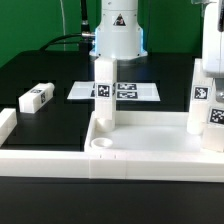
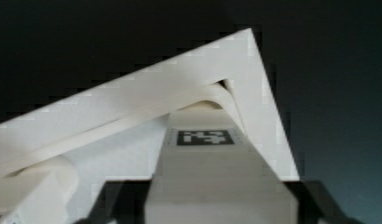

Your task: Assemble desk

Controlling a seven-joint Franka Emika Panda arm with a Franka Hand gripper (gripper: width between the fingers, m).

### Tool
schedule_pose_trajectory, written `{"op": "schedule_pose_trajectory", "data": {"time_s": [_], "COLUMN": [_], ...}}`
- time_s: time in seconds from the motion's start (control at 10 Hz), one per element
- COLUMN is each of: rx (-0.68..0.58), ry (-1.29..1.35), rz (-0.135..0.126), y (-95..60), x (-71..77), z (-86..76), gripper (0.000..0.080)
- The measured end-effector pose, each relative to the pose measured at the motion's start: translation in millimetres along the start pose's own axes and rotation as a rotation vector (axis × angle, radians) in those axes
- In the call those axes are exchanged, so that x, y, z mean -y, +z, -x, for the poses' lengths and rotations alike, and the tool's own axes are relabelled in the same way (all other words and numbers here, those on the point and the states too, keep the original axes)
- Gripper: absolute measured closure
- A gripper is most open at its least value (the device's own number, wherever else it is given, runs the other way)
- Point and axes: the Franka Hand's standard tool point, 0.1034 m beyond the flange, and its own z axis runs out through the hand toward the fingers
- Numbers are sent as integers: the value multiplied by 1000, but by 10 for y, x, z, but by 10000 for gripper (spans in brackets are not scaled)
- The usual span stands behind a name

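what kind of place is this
Probably a robotics lab bench: the arm's white base stands on a black table, the marker board lies flat on it, and the gripper holds a tagged leg at a white desk top.

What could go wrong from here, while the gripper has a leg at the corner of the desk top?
1. The gripper clamps the held leg at a corner of the desk top; if tilted or off its socket, it may jam or slip.
2. The standing leg shares that top; a shove that shifts it could topple a leg not yet tight.
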Motion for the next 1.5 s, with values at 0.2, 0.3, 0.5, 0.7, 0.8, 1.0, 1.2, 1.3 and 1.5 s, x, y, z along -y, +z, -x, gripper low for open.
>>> {"op": "schedule_pose_trajectory", "data": {"time_s": [0.2, 0.3, 0.5, 0.7, 0.8, 1.0, 1.2, 1.3, 1.5], "rx": [-5, -2, 0, 3, 3, 9, -15, -29, -44], "ry": [-123, -147, -306, -456, -566, -735, -986, -1116, -1268], "rz": [36, 37, 34, 34, 37, 58, 64, 77, 91], "y": [-22, -31, -26, -25, -27, -36, -45, -53, -63], "x": [-8, -4, 0, 0, 0, -19, -8, -6, 4], "z": [0, 52, 35, 34, 30, 33, 21, 8, -8], "gripper": [264, 264, 157, 150, 150, 150, 150, 150, 150]}}
